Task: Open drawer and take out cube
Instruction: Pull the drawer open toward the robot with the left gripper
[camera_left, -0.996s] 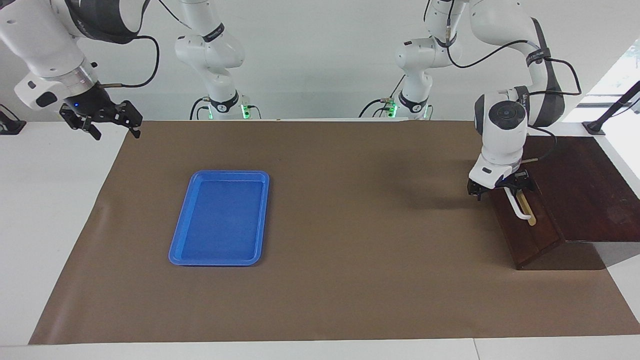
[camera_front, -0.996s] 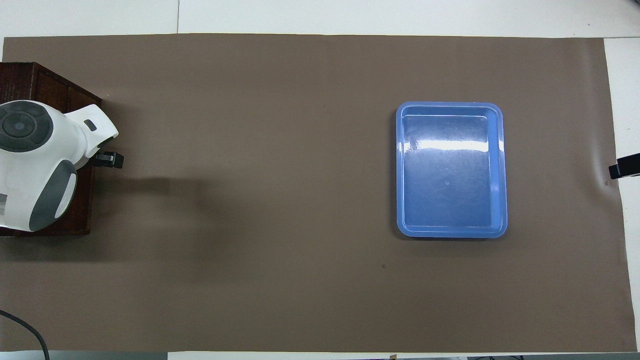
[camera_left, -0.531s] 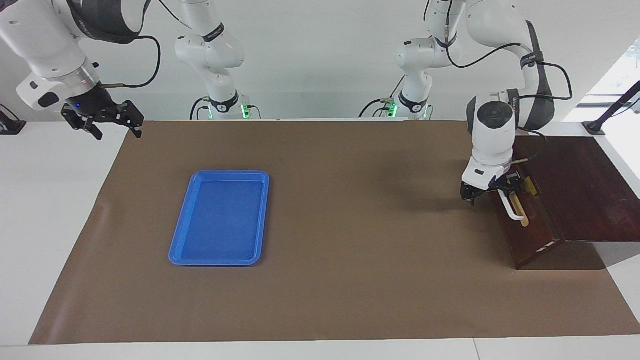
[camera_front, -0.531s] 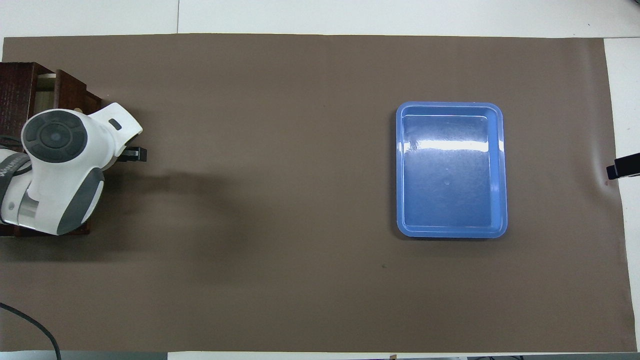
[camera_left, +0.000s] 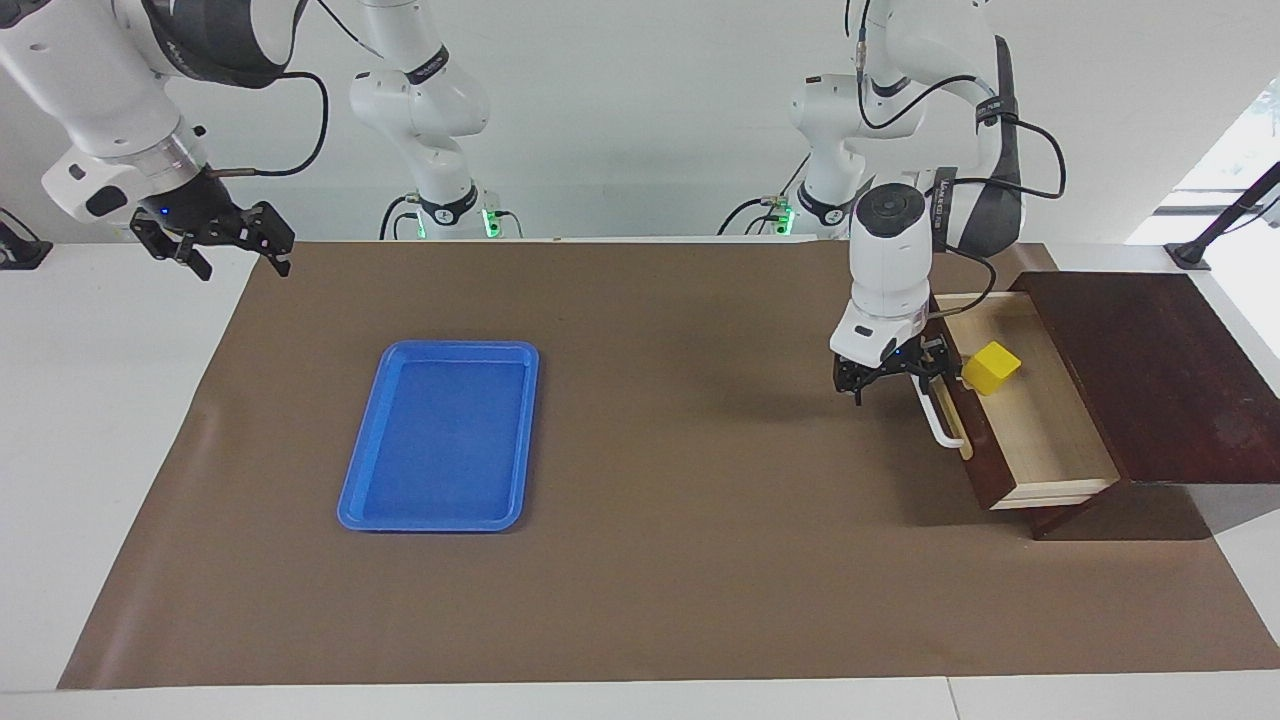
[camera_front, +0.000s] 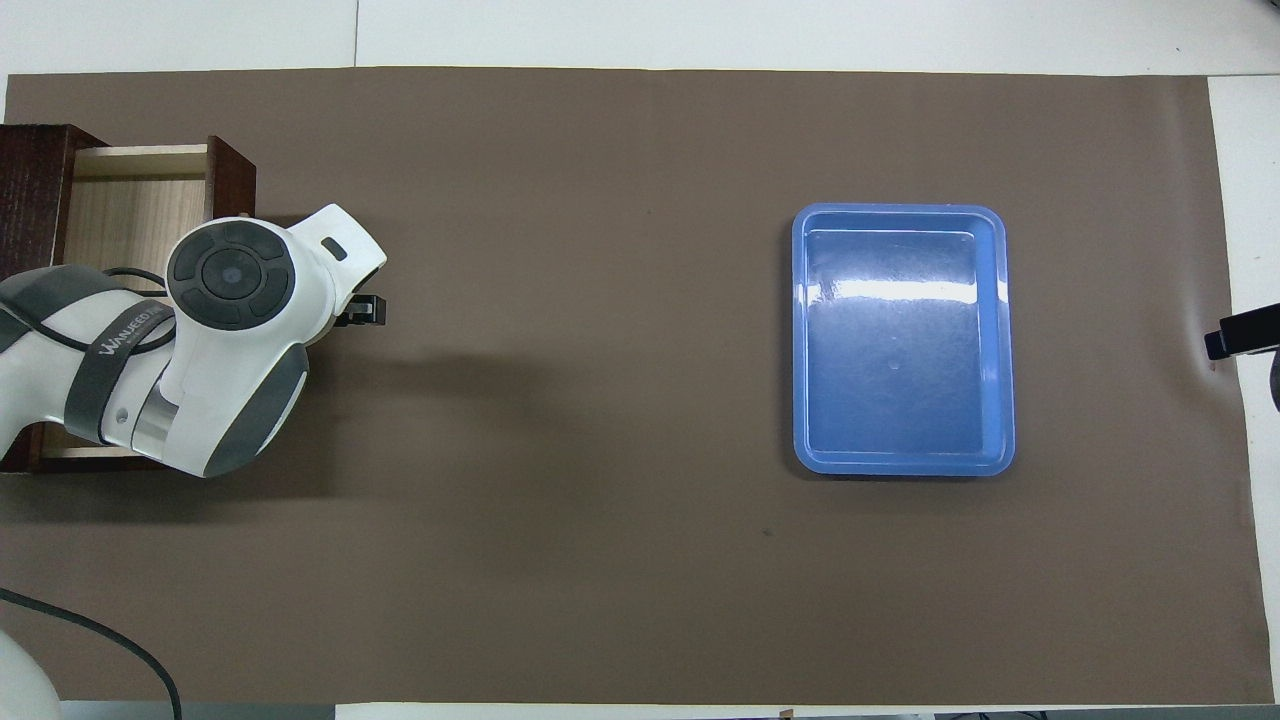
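At the drawer (camera_left: 1040, 430) handle, the left end effector (camera_left: 893, 378) stands open, gripping nothing.

The left arm is reaching down with its wrist tilted and its left gripper (camera_left: 893, 378) pointing down at a slight slant, jaws spread, while the right arm is waiting raised at its own end, its right gripper (camera_left: 232, 255) hanging open.
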